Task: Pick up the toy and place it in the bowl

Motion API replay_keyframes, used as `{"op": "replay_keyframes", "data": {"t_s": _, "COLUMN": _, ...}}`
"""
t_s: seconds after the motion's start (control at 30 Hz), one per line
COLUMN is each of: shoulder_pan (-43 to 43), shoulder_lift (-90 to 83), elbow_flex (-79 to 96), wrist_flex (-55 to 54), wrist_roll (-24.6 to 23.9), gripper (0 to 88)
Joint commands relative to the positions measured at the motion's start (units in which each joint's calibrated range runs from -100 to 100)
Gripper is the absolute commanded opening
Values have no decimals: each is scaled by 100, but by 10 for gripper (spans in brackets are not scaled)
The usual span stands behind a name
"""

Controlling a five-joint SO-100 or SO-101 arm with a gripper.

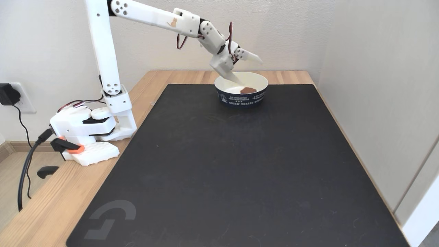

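Note:
In the fixed view the paper bowl [242,98], navy outside with white print and white inside, stands at the far edge of the black mat. The reddish-brown toy [247,90] lies inside it, against the near inner wall. My white gripper [251,71] hangs over the bowl, open: one finger dips into the bowl just left of the toy, the other sticks out to the right above the rim. Nothing is held between the fingers.
A large black mat [233,164] covers most of the wooden table [44,206]. The arm's base [92,130] is clamped at the left edge, with cables running to a wall socket. Walls stand close behind and at the right.

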Motion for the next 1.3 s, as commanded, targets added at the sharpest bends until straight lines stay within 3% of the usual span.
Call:
{"op": "replay_keyframes", "data": {"t_s": 0.0, "shoulder_pan": -8, "shoulder_lift": -353, "elbow_flex": -19, "wrist_flex": -45, "wrist_roll": -28, "gripper": 333}}
{"op": "replay_keyframes", "data": {"t_s": 0.1, "shoulder_pan": 42, "shoulder_lift": -462, "elbow_flex": -82, "wrist_flex": -45, "wrist_roll": -28, "gripper": 291}}
{"op": "replay_keyframes", "data": {"t_s": 0.13, "shoulder_pan": 67, "shoulder_lift": -587, "elbow_flex": -82, "wrist_flex": -28, "wrist_roll": -28, "gripper": 246}}
{"op": "replay_keyframes", "data": {"t_s": 0.17, "shoulder_pan": 226, "shoulder_lift": -995, "elbow_flex": -1, "wrist_flex": 31, "wrist_roll": -28, "gripper": 126}}
{"op": "replay_keyframes", "data": {"t_s": 0.23, "shoulder_pan": 460, "shoulder_lift": -1504, "elbow_flex": 125, "wrist_flex": 336, "wrist_roll": 4, "gripper": 26}}
{"op": "replay_keyframes", "data": {"t_s": 0.43, "shoulder_pan": 1857, "shoulder_lift": -3588, "elbow_flex": 1567, "wrist_flex": 683, "wrist_roll": 30, "gripper": 29}}
{"op": "replay_keyframes", "data": {"t_s": 0.63, "shoulder_pan": 3438, "shoulder_lift": -6172, "elbow_flex": 4722, "wrist_flex": 48, "wrist_roll": 30, "gripper": 29}}
{"op": "replay_keyframes", "data": {"t_s": 0.97, "shoulder_pan": 3539, "shoulder_lift": -9582, "elbow_flex": 8138, "wrist_flex": -172, "wrist_roll": -7, "gripper": 29}}
{"op": "replay_keyframes", "data": {"t_s": 1.27, "shoulder_pan": 3539, "shoulder_lift": -10691, "elbow_flex": 8561, "wrist_flex": 1716, "wrist_roll": 24, "gripper": 30}}
